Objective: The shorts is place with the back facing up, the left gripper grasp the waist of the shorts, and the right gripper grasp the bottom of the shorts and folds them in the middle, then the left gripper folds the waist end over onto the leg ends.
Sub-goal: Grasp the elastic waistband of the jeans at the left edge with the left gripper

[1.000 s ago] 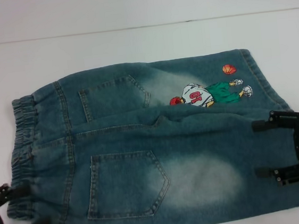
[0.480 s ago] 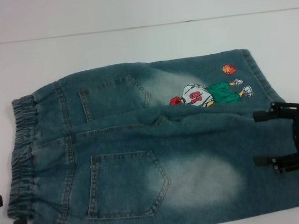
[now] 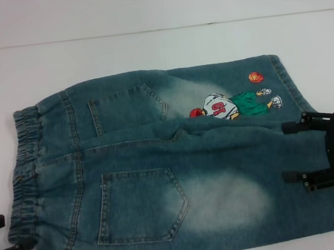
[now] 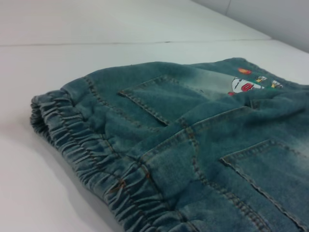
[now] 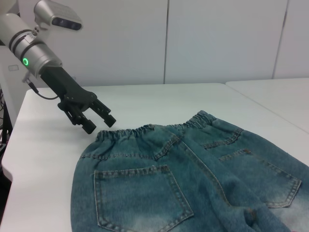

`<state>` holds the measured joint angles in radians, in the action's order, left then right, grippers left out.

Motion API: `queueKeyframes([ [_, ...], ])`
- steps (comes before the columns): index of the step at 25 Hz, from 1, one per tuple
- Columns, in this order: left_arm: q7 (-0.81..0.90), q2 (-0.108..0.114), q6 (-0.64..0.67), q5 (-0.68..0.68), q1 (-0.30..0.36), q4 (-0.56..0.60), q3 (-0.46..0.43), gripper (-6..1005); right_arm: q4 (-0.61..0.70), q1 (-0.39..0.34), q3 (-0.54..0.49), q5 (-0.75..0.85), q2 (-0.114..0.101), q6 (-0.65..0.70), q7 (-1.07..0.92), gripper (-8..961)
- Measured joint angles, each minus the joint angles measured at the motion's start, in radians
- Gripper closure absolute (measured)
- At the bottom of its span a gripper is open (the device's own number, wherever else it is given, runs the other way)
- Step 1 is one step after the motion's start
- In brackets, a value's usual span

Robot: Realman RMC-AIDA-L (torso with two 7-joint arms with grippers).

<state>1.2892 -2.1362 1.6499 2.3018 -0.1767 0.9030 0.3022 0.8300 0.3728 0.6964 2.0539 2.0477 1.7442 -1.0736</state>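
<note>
Blue denim shorts [image 3: 159,167] lie flat on the white table, back pockets up, with the elastic waist [image 3: 25,170] on the left and the leg ends on the right. A cartoon print [image 3: 230,105] marks the far leg. My left gripper [image 3: 6,240] is open at the near corner of the waist, just off the fabric; the right wrist view shows the left gripper [image 5: 100,124] beside the waistband [image 5: 145,131]. My right gripper [image 3: 287,152] stands open over the near leg's hem. The left wrist view shows the gathered waistband [image 4: 87,150] close up.
The white table [image 3: 147,49] runs well beyond the shorts on the far side and to the left. A white wall [image 5: 217,38] rises behind the table. A seam in the tabletop [image 3: 86,38] crosses far behind the shorts.
My left gripper has drawn back from over the waistband toward the near left, off the fabric. The right gripper has shifted only slightly. The shorts lie as before.
</note>
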Motion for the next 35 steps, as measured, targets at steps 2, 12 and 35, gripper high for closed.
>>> queueKeyframes([
  [2, 0.000, 0.000, -0.002, 0.003, -0.003, 0.000, 0.000, 110, 0.000, 0.000, 0.000, 0.000, 0.001, 0.000, 0.000, 25],
  [12, 0.002, 0.001, -0.017, 0.036, -0.001, 0.002, -0.005, 112, 0.000, -0.001, 0.000, 0.000, 0.003, 0.000, -0.005, 25],
  [35, -0.001, -0.001, 0.023, 0.052, -0.017, 0.002, -0.001, 116, 0.000, -0.005, -0.002, -0.003, 0.008, -0.005, -0.008, 26],
])
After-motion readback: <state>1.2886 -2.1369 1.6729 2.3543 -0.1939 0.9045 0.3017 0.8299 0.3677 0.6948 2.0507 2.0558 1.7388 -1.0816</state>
